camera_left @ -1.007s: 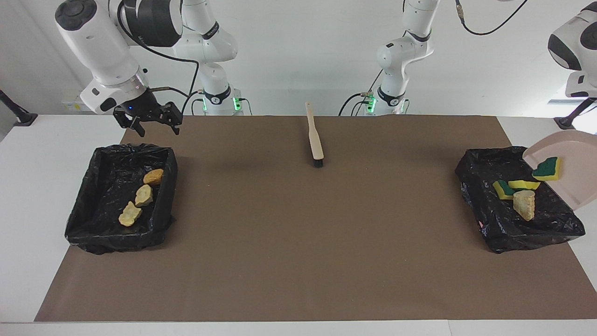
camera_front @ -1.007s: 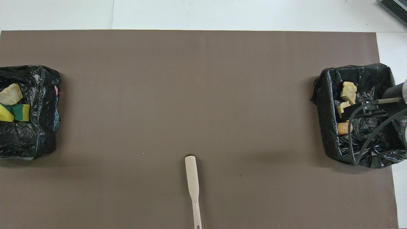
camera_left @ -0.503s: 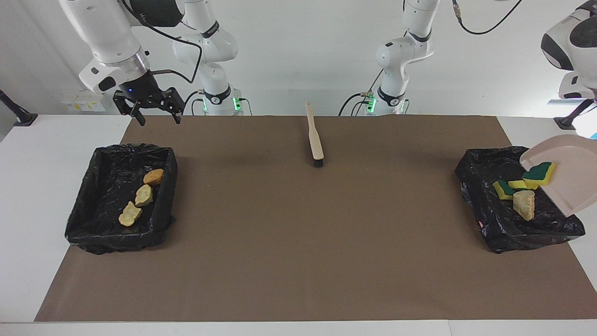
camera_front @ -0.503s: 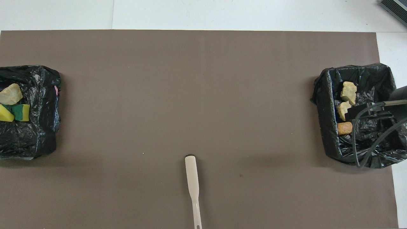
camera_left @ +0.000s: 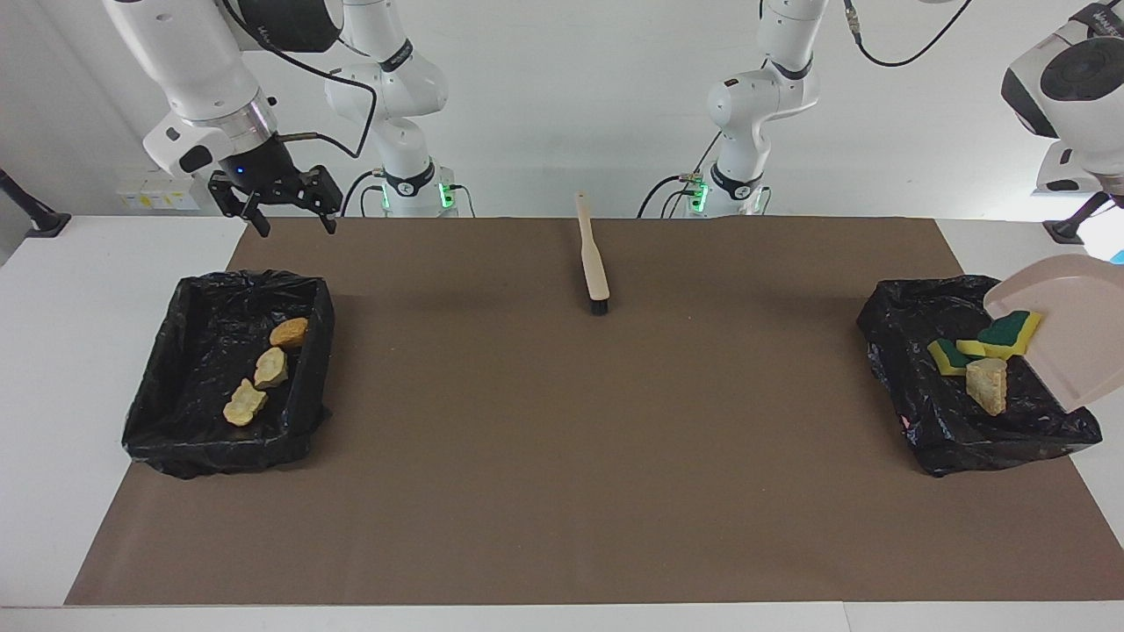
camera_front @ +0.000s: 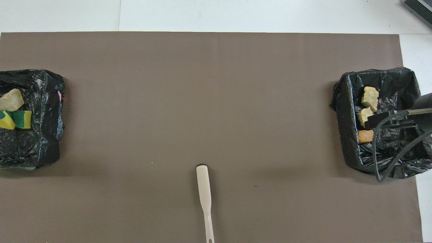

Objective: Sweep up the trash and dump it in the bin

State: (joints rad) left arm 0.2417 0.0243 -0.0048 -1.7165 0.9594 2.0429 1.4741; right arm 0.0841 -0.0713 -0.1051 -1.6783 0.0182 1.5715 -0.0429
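Note:
Three tan bread-like lumps (camera_left: 270, 367) lie in the black-lined bin (camera_left: 189, 369) at the right arm's end. My right gripper (camera_left: 295, 221) hangs open and empty high above that bin, about midway along its length; in the overhead view it (camera_front: 388, 118) covers part of the bin (camera_front: 347, 135). A beige dustpan (camera_left: 1076, 351) is tilted over the bin (camera_left: 896, 351) at the left arm's end. A green-and-yellow sponge piece (camera_left: 1008, 330) sits at the dustpan's lower lip. Two more sponge pieces (camera_left: 948, 355) and a bread lump (camera_left: 987, 384) lie in that bin. My left gripper is out of view.
The beige brush (camera_left: 595, 263) lies on the brown mat (camera_left: 562, 456) midway between the bins, near the robots, bristles pointing away from them. It also shows in the overhead view (camera_front: 204, 192). The left arm's upper link (camera_left: 1067, 79) is at the frame edge.
My right gripper barely moved and stayed over its bin. The dustpan shifted a little and the sponge piece slid down to its lip over the bin.

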